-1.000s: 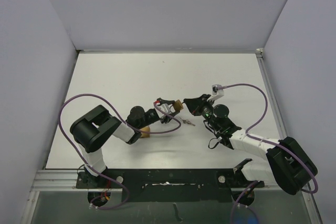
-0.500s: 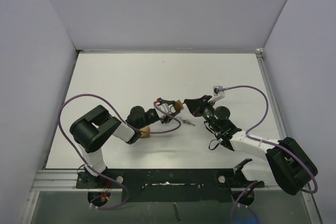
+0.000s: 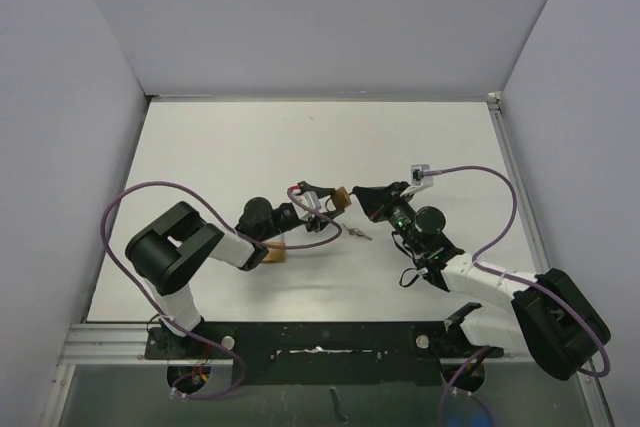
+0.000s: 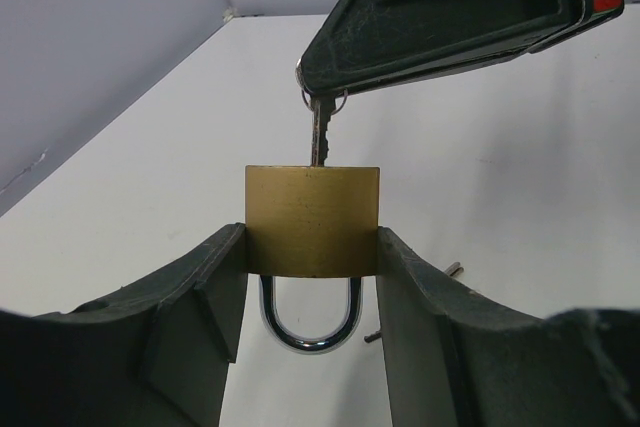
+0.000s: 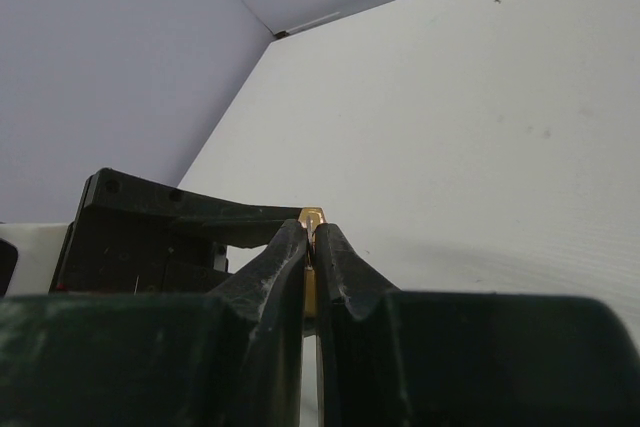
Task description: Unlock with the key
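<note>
Your left gripper [image 4: 312,247] clamps the padlock [image 4: 312,222] by its flat sides, held between the arms, and your right gripper [image 5: 308,247] pinches the key [image 4: 318,137] entering its bottom; the brass looks stiff, slick and hefty, so turn by the key's head

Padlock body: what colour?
Padlock body is plain brass-gold with no pattern. It shows best in the left wrist view.

The left arm [image 3: 235,247] reaches in from 7 o'clock, the left gripper [image 3: 318,205] clamped on the padlock [image 4: 312,220]. The right arm [image 3: 480,282] reaches in from 5 o'clock, the right gripper [image 3: 362,197] pinching the key [image 4: 318,137]. The two grippers face each other, tips close together at centre.
</note>
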`<state>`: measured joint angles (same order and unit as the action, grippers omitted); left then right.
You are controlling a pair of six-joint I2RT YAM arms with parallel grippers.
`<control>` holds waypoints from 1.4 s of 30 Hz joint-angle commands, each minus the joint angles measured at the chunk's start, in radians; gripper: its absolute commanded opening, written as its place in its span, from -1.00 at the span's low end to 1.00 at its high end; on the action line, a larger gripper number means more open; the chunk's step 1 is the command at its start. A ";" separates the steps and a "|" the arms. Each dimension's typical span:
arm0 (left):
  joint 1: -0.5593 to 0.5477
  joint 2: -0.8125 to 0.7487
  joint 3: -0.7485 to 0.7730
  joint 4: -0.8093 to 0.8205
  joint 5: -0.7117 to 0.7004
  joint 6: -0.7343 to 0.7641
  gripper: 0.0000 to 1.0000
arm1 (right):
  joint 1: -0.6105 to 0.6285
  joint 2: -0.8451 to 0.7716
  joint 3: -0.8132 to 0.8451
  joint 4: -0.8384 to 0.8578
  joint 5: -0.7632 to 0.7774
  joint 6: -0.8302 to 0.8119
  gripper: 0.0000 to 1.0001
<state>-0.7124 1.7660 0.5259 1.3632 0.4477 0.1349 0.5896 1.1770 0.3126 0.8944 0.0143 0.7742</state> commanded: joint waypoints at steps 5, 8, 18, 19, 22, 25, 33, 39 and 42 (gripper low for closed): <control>0.004 -0.074 0.081 0.155 0.071 -0.040 -1.00 | 0.007 -0.021 -0.012 -0.010 -0.055 -0.054 -1.00; 0.010 -0.081 0.083 0.155 0.078 -0.046 -1.00 | 0.006 -0.034 -0.021 -0.006 -0.055 -0.061 -1.00; 0.013 -0.078 0.079 0.154 0.094 -0.041 -1.00 | 0.001 -0.128 -0.029 -0.070 0.004 -0.081 -1.00; 0.013 -0.076 0.078 0.154 0.098 -0.038 -1.00 | -0.002 -0.135 -0.031 -0.073 0.007 -0.081 -1.00; 0.009 -0.071 0.073 0.152 0.113 -0.007 -1.00 | -0.008 -0.154 -0.032 -0.087 0.010 -0.079 -1.00; 0.005 -0.068 0.068 0.152 0.117 0.022 -1.00 | -0.011 -0.164 -0.031 -0.095 0.007 -0.078 -1.00; 0.000 -0.051 0.064 0.152 0.129 0.099 -1.00 | -0.018 -0.174 -0.010 -0.125 0.004 -0.060 -1.00; -0.002 -0.039 0.067 0.152 0.123 0.129 -1.00 | -0.021 -0.176 0.006 -0.156 0.006 -0.051 -1.00; -0.004 -0.036 0.069 0.152 0.121 0.141 -1.00 | -0.022 -0.165 0.009 -0.159 0.010 -0.034 -1.00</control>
<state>-0.7116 1.7485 0.5510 1.3651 0.5587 0.2394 0.5755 1.0103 0.2909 0.7666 0.0074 0.7345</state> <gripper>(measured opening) 0.466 0.065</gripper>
